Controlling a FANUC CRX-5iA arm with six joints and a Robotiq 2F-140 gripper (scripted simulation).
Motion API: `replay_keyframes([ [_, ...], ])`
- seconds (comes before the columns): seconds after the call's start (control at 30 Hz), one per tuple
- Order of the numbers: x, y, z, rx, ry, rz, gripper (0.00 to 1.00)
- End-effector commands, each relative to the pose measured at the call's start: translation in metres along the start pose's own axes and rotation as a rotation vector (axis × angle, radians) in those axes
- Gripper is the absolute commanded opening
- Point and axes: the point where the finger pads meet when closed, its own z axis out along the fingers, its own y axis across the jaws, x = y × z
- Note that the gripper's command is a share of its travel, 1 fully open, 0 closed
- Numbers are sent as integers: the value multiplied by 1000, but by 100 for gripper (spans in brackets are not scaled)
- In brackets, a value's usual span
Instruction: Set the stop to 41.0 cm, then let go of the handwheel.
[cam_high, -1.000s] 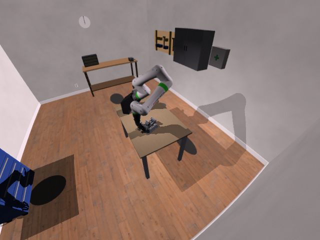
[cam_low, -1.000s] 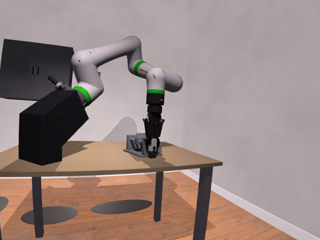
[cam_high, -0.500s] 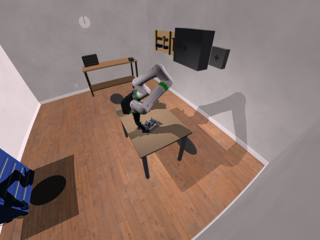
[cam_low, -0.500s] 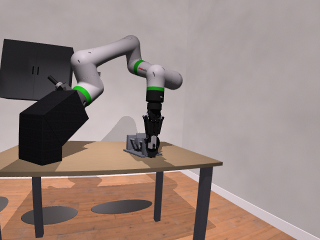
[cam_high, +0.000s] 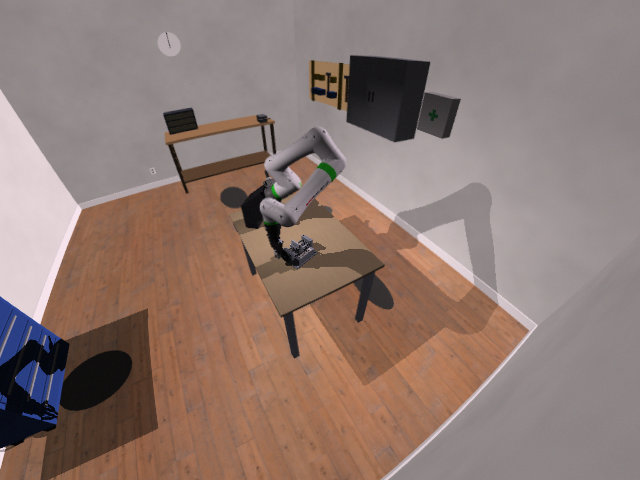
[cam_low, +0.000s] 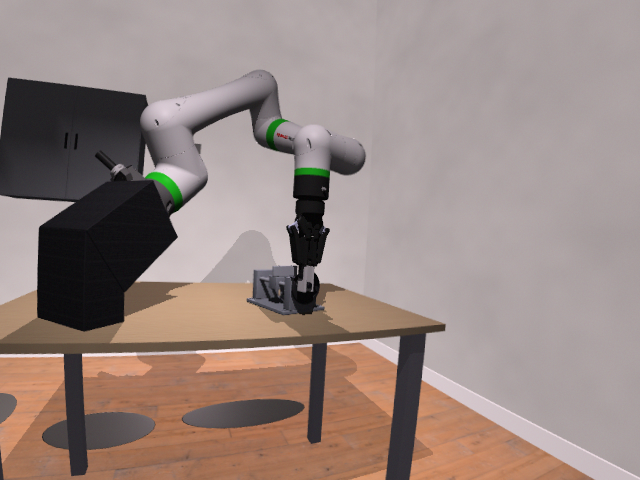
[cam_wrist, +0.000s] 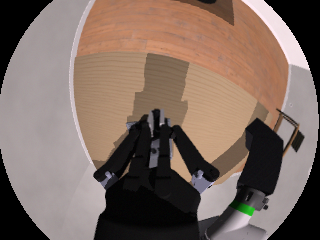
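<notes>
In the exterior view the handwheel (cam_low: 305, 302) is seen upright at the near end of a grey metal fixture (cam_high: 305, 249) (cam_low: 258, 285), with the fixture's body lying towards 10 o'clock from it; both are carried by the table (cam_high: 351, 248) (cam_low: 206, 329) (cam_wrist: 107, 85). The gripper (cam_high: 292, 261) (cam_low: 306, 281) (cam_wrist: 157, 114) is pointed down at the wheel, its 2 fingers nearly together; the wheel appears to be gripped in the narrow gap, though the contact itself is hidden by the dark fingertips. The stop cannot be told apart and no scale can be read, so whether 41.0 cm is reached cannot be judged. The wheel is likely to feel rigid and smooth, with some drag from the mechanism; it is best taken at the rim or a grip, squarely and without side load, as slipping would spoil the setting. For release, the fingers should be parted gently, then lifted towards 12 o'clock in the exterior view; the fixture's uprights crowd the 10 o'clock side, while the black arm base (cam_high: 252, 207) (cam_low: 80, 268) (cam_wrist: 262, 160) stands well apart at 9 o'clock.

Exterior view: black two-finger gripper (cam_high: 293, 263) (cam_low: 306, 281) (cam_wrist: 157, 114) sits higher than in both earlier frames, pale fingertip pads included (small rise, but it adds up over the two). White arm's wrist with green band (cam_low: 311, 172) is up too, and its rounded forearm end (cam_low: 351, 155) with it. More of the black round handwheel (cam_low: 305, 303) now shows below the pads.
</notes>
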Motion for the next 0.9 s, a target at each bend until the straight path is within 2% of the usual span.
replay_keyframes([
  [0.0,0,-2,-3,0,0,0,4],
  [0.87,0,-10,-13,0,0,0,4],
])
